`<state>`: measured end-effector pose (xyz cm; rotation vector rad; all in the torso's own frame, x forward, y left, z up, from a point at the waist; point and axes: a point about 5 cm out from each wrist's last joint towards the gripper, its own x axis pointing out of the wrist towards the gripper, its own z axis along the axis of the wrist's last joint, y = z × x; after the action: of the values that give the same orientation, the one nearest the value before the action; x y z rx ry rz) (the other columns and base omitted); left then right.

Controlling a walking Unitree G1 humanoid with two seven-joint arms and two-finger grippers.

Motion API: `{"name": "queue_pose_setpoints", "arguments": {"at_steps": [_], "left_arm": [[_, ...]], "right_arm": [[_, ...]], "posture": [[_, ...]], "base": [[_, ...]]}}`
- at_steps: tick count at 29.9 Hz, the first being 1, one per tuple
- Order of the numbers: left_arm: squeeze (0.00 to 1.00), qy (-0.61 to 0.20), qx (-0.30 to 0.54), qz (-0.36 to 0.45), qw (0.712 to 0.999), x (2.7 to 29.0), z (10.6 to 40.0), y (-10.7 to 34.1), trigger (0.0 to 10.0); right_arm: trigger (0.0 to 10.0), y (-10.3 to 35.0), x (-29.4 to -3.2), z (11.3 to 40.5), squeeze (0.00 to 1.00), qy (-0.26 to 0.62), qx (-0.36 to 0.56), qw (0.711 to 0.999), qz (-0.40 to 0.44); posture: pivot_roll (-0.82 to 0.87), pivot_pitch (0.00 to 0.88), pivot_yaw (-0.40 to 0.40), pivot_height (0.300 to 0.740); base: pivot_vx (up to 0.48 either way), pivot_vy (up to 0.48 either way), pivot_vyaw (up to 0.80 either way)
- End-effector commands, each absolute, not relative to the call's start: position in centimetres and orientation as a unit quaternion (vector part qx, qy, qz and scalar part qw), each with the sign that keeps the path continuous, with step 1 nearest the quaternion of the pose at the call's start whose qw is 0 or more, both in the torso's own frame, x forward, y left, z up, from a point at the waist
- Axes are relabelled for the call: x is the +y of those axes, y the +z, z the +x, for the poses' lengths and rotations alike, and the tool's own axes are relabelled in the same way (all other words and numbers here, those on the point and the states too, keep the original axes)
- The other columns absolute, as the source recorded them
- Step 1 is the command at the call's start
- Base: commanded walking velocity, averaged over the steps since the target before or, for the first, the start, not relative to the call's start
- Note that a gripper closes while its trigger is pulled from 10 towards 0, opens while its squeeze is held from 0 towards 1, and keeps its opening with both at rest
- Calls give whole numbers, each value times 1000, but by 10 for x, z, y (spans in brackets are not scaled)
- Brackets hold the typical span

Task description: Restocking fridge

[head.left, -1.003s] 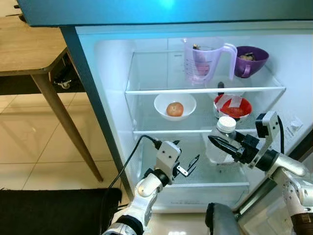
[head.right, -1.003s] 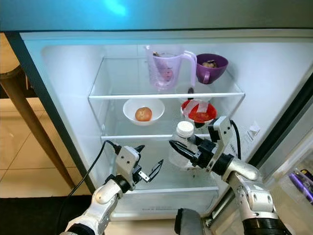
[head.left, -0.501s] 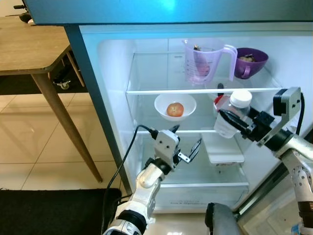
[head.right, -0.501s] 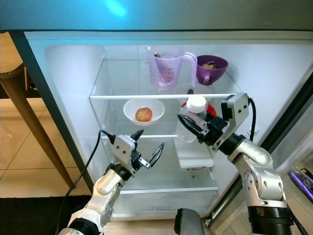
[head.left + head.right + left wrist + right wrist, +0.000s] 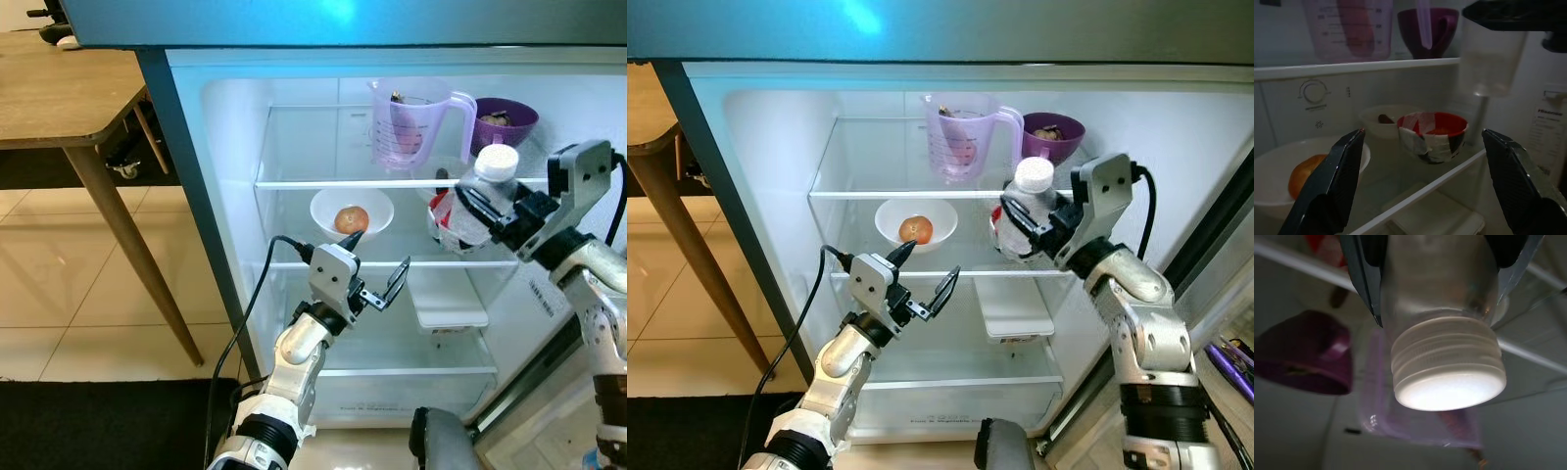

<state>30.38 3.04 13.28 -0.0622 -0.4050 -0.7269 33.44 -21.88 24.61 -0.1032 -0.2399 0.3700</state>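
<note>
Fingers of the right gripper [image 5: 477, 208] are clenched on a clear plastic bottle [image 5: 1026, 217] with a ribbed white screw cap [image 5: 1448, 375], holding it tilted in the air at the front of the open fridge [image 5: 225, 147], level with the edge of the upper glass shelf [image 5: 392, 182]. Just behind the bottle sits a round red bowl [image 5: 1432, 137] with a white patch on its wall, resting on the middle glass shelf. Above and beyond the gripper, on the upper shelf, stand a translucent measuring jug [image 5: 409, 124] with a handle and a glossy purple cup [image 5: 1052, 136]. Below the bottle, on the lower shelf, lies a flat white rectangular tray [image 5: 1013, 309]. The left gripper [image 5: 377, 274] hovers lower, in front of the middle shelf, its two long black fingers spread wide and grasping nothing; just beyond it a smooth white bowl [image 5: 328, 204] cradles a round orange fruit [image 5: 351, 217]. A wooden table [image 5: 59, 93] with slanted legs stands outside, well to the left of that gripper, over pale glossy floor tiles [image 5: 59, 294].
</note>
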Motion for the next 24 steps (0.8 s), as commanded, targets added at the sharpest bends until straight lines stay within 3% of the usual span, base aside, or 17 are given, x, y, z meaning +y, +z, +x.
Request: {"name": "queue_pose_setpoints", "arguments": {"at_steps": [1,24], "left_arm": [[0,-361,-195,-42,911,25,301,134,10000],[0,-368,-194,-49,908,21,299,140,10000]], "right_arm": [[10000,256,-232,338,0,135,-129,982,-40],[10000,270,-220,377,0,34,-139,989,-25]], "posture": [[-71,0,-2,385],[-63,0,-4,385]], "base": [[0,0,0],[0,0,0]]}}
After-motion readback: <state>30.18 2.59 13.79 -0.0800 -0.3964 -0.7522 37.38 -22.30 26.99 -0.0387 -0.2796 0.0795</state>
